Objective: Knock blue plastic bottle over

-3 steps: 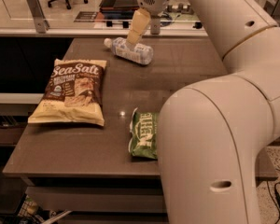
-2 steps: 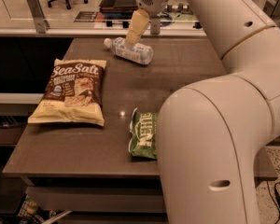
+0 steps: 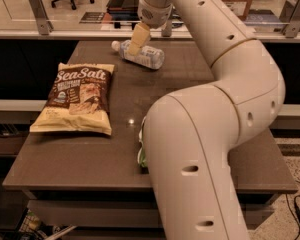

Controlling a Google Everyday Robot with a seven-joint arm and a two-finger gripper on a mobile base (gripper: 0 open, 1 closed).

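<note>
You find the blue plastic bottle (image 3: 151, 58) lying on its side at the far end of the table (image 3: 200, 79), cap pointing left; the knock-over looks done; the gripper (image 3: 138, 40) hangs at its neck end; whether it is open you cannot tell, but it grips nothing; only pulling clear seems left.

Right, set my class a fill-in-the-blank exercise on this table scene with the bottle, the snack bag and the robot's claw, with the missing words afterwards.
1. The blue plastic bottle lies on its ____ on the table.
2. The claw hangs over the bottle, near its ____ cap.
3. The snack bag reads "Sea ____" in large letters.
Missing words: side; white; Salt.
</note>
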